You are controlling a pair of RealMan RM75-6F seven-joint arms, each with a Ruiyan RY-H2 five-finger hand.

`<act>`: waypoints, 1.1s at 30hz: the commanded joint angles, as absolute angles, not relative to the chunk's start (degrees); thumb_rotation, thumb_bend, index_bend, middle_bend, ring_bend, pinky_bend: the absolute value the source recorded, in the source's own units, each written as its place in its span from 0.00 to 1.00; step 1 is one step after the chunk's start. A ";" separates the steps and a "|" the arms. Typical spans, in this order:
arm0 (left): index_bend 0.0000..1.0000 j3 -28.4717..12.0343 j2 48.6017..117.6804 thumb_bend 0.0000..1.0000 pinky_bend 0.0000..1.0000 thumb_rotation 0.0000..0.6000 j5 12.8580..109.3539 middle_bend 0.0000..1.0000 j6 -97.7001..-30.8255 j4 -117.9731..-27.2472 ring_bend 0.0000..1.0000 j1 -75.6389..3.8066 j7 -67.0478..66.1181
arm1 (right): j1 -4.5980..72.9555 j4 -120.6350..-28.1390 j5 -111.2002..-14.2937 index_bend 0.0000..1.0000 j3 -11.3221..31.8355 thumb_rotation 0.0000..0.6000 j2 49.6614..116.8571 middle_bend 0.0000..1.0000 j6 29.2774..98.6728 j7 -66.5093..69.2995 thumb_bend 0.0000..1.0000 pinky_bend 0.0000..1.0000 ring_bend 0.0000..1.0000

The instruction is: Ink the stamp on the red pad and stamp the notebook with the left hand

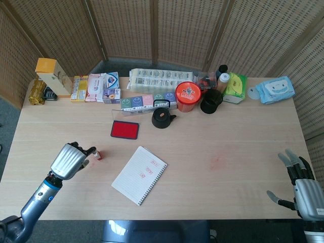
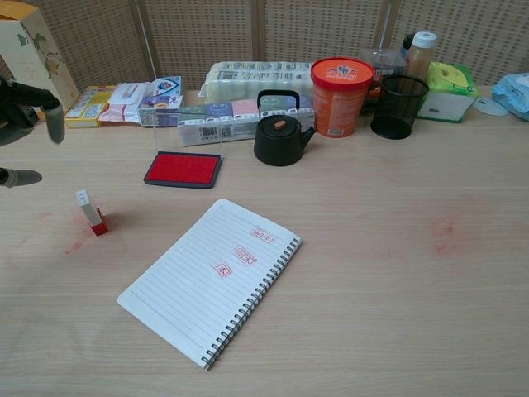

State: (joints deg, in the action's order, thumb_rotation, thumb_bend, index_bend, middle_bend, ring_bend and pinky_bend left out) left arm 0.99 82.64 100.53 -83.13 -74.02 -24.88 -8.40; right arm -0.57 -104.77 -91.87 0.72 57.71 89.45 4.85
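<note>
The small stamp (image 1: 97,154) (image 2: 89,212), white with a red base, stands upright on the table with nothing holding it. My left hand (image 1: 68,161) (image 2: 29,116) is just left of it, holding nothing, its fingers bent downward and its thumb apart from them. The red ink pad (image 1: 125,129) (image 2: 183,169) lies open behind the stamp, to its right. The spiral notebook (image 1: 139,174) (image 2: 211,277) lies at an angle near the front edge and bears three red stamp marks. My right hand (image 1: 304,190) hangs off the table's right front corner, fingers spread, holding nothing.
Along the back stand a black teapot (image 2: 279,132), an orange tub (image 2: 341,85), a black mesh cup (image 2: 398,106), a row of packets (image 2: 235,107) and a tall carton (image 2: 33,58). A faint red smudge (image 2: 450,231) marks the table right of the notebook.
</note>
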 commanded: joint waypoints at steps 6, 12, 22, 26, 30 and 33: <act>0.64 1.00 80.33 0.23 1.00 1.00 99.91 1.00 -77.65 -74.74 1.00 -26.94 -13.83 | -0.41 -104.66 -91.57 0.00 0.74 1.00 57.99 0.00 89.03 4.33 0.05 0.00 0.00; 0.65 -0.24 80.51 0.26 1.00 1.00 97.42 1.00 -74.29 -73.24 1.00 -27.98 -17.15 | -0.17 -104.70 -91.03 0.00 0.83 1.00 58.27 0.00 88.40 3.73 0.05 0.00 0.00; 0.65 -1.21 82.75 0.26 1.00 1.00 92.27 1.00 -69.69 -69.45 1.00 -28.31 -17.73 | -0.07 -104.75 -90.82 0.00 0.85 1.00 58.11 0.00 88.16 4.11 0.05 0.00 0.00; 0.50 -1.74 82.68 0.16 1.00 1.00 89.55 1.00 -68.01 -70.53 1.00 -28.00 -21.20 | -0.03 -104.77 -90.77 0.00 0.85 1.00 58.00 0.00 88.07 4.29 0.05 0.00 0.00; 0.45 -2.15 82.76 0.02 1.00 1.00 88.69 1.00 -68.24 -71.58 1.00 -27.87 -22.57 | -0.04 -104.83 -90.87 0.00 0.80 1.00 57.95 0.00 88.09 4.34 0.05 0.00 0.00; 0.45 -2.17 82.94 0.00 1.00 1.00 88.30 1.00 -68.14 -71.80 1.00 -27.85 -23.57 | -0.07 -104.87 -90.91 0.00 0.79 1.00 57.90 0.00 88.17 4.42 0.05 0.00 0.00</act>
